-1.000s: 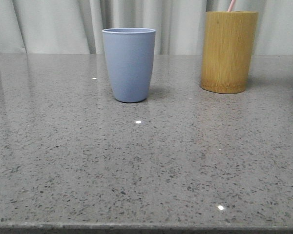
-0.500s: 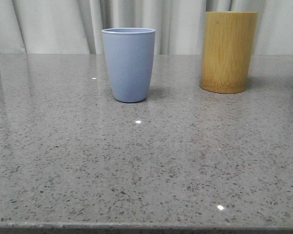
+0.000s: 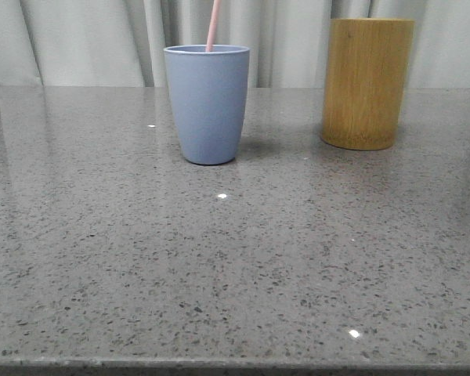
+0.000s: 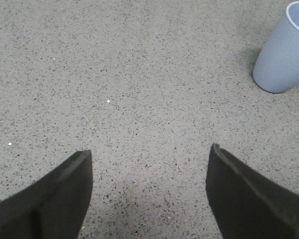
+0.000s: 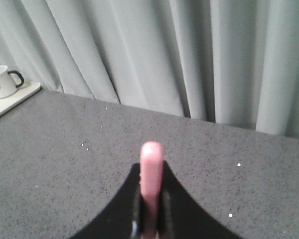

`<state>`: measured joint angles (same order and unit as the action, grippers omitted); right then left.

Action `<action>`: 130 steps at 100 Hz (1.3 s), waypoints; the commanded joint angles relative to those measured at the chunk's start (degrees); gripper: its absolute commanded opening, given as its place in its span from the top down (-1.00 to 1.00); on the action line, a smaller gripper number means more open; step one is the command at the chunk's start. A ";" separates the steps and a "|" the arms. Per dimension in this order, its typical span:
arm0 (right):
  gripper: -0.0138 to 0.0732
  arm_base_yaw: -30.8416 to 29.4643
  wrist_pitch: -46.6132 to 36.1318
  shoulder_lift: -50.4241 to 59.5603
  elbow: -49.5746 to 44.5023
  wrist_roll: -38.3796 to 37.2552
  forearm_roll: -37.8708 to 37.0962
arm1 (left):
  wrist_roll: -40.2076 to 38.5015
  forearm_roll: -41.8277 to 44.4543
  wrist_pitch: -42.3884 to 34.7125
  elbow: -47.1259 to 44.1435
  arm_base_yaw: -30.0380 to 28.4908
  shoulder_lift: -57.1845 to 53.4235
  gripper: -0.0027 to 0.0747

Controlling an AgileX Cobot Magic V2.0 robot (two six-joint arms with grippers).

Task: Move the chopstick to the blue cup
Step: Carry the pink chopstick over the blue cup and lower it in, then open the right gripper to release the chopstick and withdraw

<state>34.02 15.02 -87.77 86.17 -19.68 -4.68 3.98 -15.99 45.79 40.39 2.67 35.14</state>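
The chopstick [image 3: 213,25] stood nearly upright with its lower end inside the blue cup [image 3: 207,103] on the table [image 3: 235,258], clamped between the black fingers of the right end effector [image 5: 150,219]. The left end effector [image 4: 149,194] hovered spread wide, holding nothing, near the cup.

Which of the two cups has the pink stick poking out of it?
The blue cup, the shorter grey-blue one on the left. The chopstick rises from its rim. The taller bamboo cup to its right shows nothing above its rim.
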 commanded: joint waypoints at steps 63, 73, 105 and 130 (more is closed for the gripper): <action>-0.08 0.43 -2.18 -2.93 1.89 0.13 0.20 | -0.17 -0.98 -3.47 1.39 -0.13 0.06 -0.29; -0.08 0.20 -1.96 -2.32 1.89 0.13 -0.85 | -0.17 -0.98 -3.47 1.39 -0.13 0.06 -0.29; -0.08 -3.94 5.14 3.77 1.89 0.13 -6.70 | -0.17 -0.98 -3.47 1.39 -0.13 0.06 -0.29; -0.08 -7.46 12.22 10.89 0.03 0.13 -13.29 | -0.17 -0.98 -3.47 1.39 -0.13 0.06 -0.29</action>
<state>27.69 29.36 -81.87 86.02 -19.68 -14.81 3.98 -15.99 45.79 40.39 2.67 35.14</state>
